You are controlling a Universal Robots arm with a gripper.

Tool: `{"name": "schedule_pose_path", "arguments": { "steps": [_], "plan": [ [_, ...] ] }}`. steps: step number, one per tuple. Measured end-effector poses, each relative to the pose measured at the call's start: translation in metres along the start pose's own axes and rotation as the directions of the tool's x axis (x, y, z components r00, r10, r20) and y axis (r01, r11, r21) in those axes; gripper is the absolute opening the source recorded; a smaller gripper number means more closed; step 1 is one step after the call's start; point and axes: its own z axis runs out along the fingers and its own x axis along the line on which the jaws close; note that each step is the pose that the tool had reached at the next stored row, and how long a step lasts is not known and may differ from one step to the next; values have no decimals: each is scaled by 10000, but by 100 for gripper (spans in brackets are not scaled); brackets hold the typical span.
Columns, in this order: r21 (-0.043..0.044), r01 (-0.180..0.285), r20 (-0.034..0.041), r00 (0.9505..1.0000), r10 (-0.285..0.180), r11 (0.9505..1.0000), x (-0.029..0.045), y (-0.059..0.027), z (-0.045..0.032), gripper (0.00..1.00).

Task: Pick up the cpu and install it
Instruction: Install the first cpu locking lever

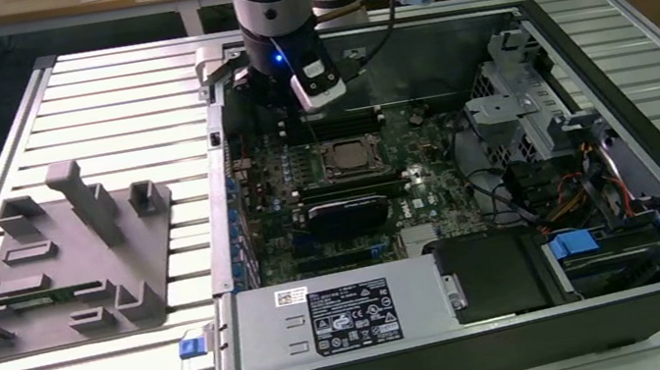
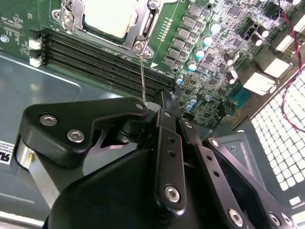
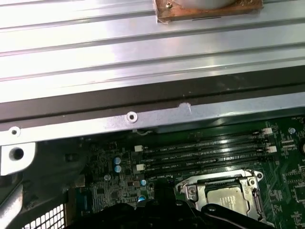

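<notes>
The cpu (image 2: 106, 15) already sits in the socket (image 2: 143, 28), top centre of the second wrist view; in the first wrist view it is at the lower right, cpu (image 3: 225, 199) inside the silver frame. In the exterior view it is mid-frame on the motherboard (image 1: 345, 192), cpu (image 1: 347, 154). Gripper (image 1: 292, 116) hangs just above the memory slots (image 2: 95, 57), beside the socket, holding nothing visible. Jaw state: shut. A thin socket lever (image 2: 143, 76) stands up by the gripper. Judged: pick and placement look done; frame seems unlatched, so locking remains.
</notes>
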Motion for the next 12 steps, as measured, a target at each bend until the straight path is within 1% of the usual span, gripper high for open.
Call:
{"name": "schedule_pose_path", "arguments": {
  "steps": [5,8,12],
  "plan": [
    [-3,2,-1,10000,-2,10000,-10,1,0,11],
    [-2,1,-1,10000,-1,10000,-52,7,2,11],
    [-2,1,0,10000,-1,10000,-133,18,4,11]
  ]
}}
